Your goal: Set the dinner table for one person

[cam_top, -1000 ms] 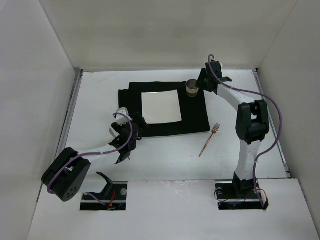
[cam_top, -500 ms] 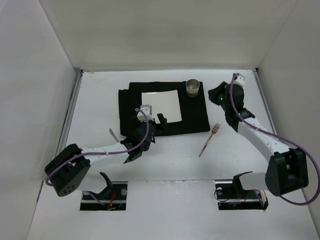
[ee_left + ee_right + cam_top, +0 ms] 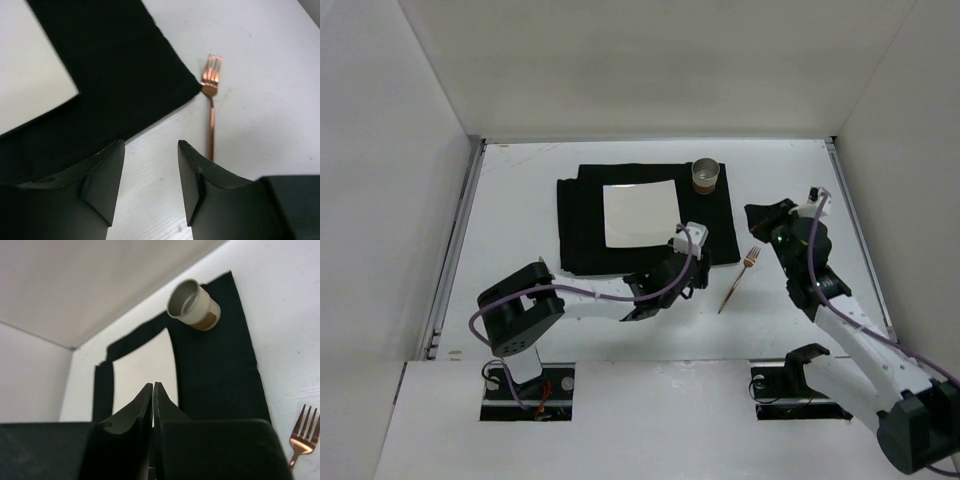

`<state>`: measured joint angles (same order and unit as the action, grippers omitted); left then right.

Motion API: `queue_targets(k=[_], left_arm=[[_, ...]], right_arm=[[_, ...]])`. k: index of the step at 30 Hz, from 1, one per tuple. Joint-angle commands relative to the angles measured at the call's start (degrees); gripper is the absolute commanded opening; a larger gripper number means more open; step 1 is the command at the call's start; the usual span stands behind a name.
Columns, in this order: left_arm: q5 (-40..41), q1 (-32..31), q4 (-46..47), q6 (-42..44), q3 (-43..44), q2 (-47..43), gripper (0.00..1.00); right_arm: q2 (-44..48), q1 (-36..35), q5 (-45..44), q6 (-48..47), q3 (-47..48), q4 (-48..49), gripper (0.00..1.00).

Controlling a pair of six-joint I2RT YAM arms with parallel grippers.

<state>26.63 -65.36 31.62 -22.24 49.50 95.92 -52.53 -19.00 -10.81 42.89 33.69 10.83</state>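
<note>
On the white dinner table (image 3: 520, 200) lies a black mat (image 3: 715, 230) with a white square plate (image 3: 640, 213) on it and a beige cup (image 3: 705, 176) at its far right corner. A copper fork (image 3: 735, 282) lies on the table just off the mat's near right corner. My left gripper (image 3: 703, 272) hovers at that corner, left of the fork (image 3: 211, 120). It is open (image 3: 150, 145), with bare table between its fingers. My right gripper (image 3: 758, 214) is raised to the right of the mat, shut (image 3: 152, 385) on nothing, facing the cup (image 3: 194, 305) and plate (image 3: 142, 370).
White walls enclose the table on the left, back and right. Thin metal rails (image 3: 460, 240) run along its sides. The left arm (image 3: 590, 298) stretches low across the table in front of the mat. The fork's tines (image 3: 302, 432) lie on the near side of my right fingers.
The left arm swept right along the mat's near edge toward the fork, its jaws narrowing. The right gripper left the cup on the mat, drew back toward the near right and shut.
</note>
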Motion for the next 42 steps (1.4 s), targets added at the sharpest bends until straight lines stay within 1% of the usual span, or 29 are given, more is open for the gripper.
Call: queue_targets(k=[1,4,6,10,14,18,19,22,32,34,36,38,40,42], left_arm=[[-3.95,-1.82,-1.29,1.32,4.98,2.16,0.46],[-8.68,-2.44,-1.47,0.8,7.8,5.58,0.53],[-11.68,-2.53,-1.73,0.44,10.17,7.96,0.56],[-11.87,-3.58,-2.35,0.79,14.57,13.49,0.58],[-11.26,-4.11,-4.02,2.2,18.0,16.75,0.59],[-11.34,-3.76,-5.59,2.29,19.85,18.86,0.58],[-11.51,-3.76,-6.38,2.46,20.29,19.21,0.58],[-12.13,-3.76,-7.53,2.73,20.55,20.53,0.52],[-10.29,-4.11,-8.41,3.6,20.82,23.52,0.44],[-10.11,-4.2,-8.15,4.4,21.17,24.14,0.39],[-10.11,-4.37,-8.76,4.4,21.96,25.1,0.29],[-10.11,-4.73,-9.29,4.83,22.22,25.54,0.24],[-9.5,-5.08,-9.64,5.27,21.7,25.9,0.21],[-8.44,-5.34,-9.73,5.28,21.26,26.33,0.21]], right_arm=[[7.33,-0.03,-2.72,-2.55,-2.92,2.79,0.07],[13.67,0.68,-7.28,-2.55,-6.35,3.14,0.06],[14.91,2.08,-9.14,-2.12,-7.23,2.27,0.09],[11.5,3.14,-6.68,-0.36,-6.18,-1.25,0.14],[8.59,3.93,-4.76,0.96,-6.18,-0.72,0.19],[8.67,4.37,-3.69,1.31,-6.8,0.51,0.23],[8.68,4.63,-3.61,1.75,-7.06,0.59,0.23],[8.5,5.16,-2.64,2.02,-6.89,0.33,0.24],[6.57,5.08,-2.12,2.28,-6.62,0.95,0.25],[6.04,5.08,-1.15,2.28,-6.45,0.95,0.25],[6.39,5.08,-1.58,2.28,-6.36,0.95,0.25],[6.65,5.07,-1.94,2.28,-6.8,1.3,0.25],[6.83,5.34,-1.24,2.37,-6.8,1.04,0.25],[7.53,5.25,-1.14,2.19,-6.71,1.21,0.25]])
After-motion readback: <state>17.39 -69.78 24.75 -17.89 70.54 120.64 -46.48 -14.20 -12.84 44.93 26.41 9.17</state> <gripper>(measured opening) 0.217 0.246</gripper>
